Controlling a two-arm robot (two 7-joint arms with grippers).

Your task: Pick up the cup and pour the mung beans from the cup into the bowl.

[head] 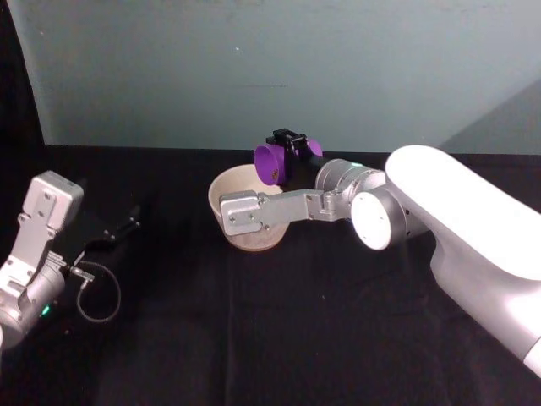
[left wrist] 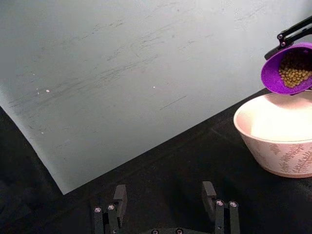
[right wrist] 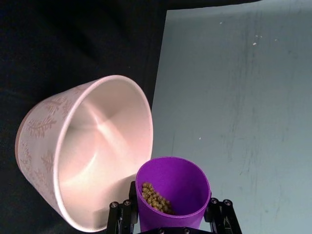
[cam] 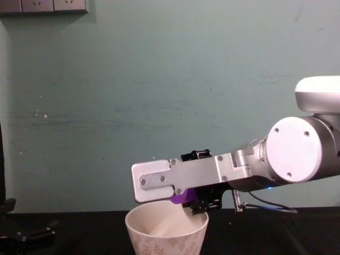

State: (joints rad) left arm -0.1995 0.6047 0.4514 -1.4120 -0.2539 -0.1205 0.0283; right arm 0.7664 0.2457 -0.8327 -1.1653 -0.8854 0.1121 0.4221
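Nearest the head camera are the two arm bodies, one at each lower corner of the view.

1. Left arm (head: 34, 245): it sits low at the table's left edge, well apart from the task's things. A thin looped cable (head: 100, 293) hangs from its wrist.
2. Left gripper (left wrist: 163, 207): its two black fingers (left wrist: 118, 197) are spread wide with nothing between them. It hangs above bare cloth and points toward the teal wall (head: 254, 68).
3. Bowl (head: 218, 203): it stands upright on the table near the centre, in front of the wall. The leaf pattern shows on its outer wall in the left wrist view, and its inner surface shows plain white.
4. Cup (head: 272, 163): it is held off the table, above the far right part of the bowl's rim. It is tipped steeply, with its mouth turned toward the robot's left and down toward the bowl.
5. Mung beans (left wrist: 295, 73): they lie heaped against the lower inner side of the cup, close to its lip.
6. Right gripper (head: 292, 145): its fingers are closed against opposite sides of the cup, gripping it around the middle.
7. Right arm (head: 456, 220): it reaches in from the right. Its silver forearm link crosses in front of the bowl in the head view and above the bowl in the chest view.
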